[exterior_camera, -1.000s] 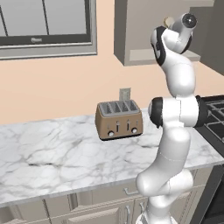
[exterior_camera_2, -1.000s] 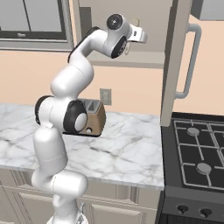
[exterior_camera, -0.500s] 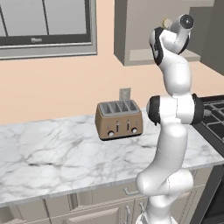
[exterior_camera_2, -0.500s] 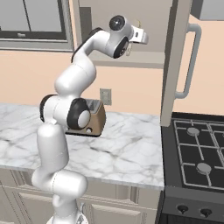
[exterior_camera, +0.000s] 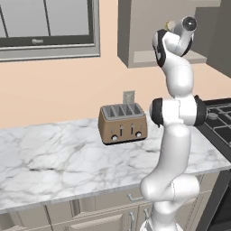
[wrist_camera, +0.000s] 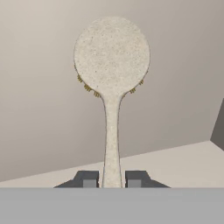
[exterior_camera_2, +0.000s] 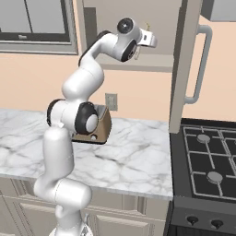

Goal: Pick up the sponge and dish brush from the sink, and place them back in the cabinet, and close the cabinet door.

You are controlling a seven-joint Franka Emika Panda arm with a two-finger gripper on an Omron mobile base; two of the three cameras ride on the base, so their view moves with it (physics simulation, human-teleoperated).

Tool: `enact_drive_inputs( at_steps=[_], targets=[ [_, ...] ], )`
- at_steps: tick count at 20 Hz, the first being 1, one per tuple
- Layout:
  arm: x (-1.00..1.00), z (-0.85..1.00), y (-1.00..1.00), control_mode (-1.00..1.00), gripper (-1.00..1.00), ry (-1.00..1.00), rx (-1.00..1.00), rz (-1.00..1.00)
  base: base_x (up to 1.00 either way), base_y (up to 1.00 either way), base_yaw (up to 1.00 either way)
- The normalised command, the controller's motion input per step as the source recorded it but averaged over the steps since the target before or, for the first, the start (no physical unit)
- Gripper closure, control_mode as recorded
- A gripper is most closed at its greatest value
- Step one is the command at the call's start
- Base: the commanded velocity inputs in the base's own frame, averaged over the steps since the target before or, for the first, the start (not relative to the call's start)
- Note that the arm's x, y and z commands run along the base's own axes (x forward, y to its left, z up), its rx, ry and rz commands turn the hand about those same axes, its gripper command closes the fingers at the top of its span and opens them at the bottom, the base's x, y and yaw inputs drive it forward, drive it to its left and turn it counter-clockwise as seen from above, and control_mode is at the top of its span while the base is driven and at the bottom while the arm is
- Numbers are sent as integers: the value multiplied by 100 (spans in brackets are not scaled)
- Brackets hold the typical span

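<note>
Home kitchen, marble counter (exterior_camera: 54, 158), toaster (exterior_camera: 122, 123), gas stove (exterior_camera_2: 207, 161), wall cabinet (exterior_camera: 149, 31), window (exterior_camera: 47, 22)

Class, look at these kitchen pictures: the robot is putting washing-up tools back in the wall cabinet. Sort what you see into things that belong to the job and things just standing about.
Belongs to the job:
- dish brush, handle gripped in the hand
- cabinet, standing open
- cabinet door

Just standing about:
- toaster
- stove
- window
- wall outlet
</note>
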Motion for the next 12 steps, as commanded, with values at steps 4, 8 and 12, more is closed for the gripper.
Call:
enact_drive_inputs(
  at_steps=[4,8,12],
  targets=[
    [25,-6,-4,-100,100,0,0,0,0,0,0],
    [23,-6,-5,-100,100,0,0,0,0,0,0],
    [21,-4,-6,-100,100,0,0,0,0,0,0]
  ],
)
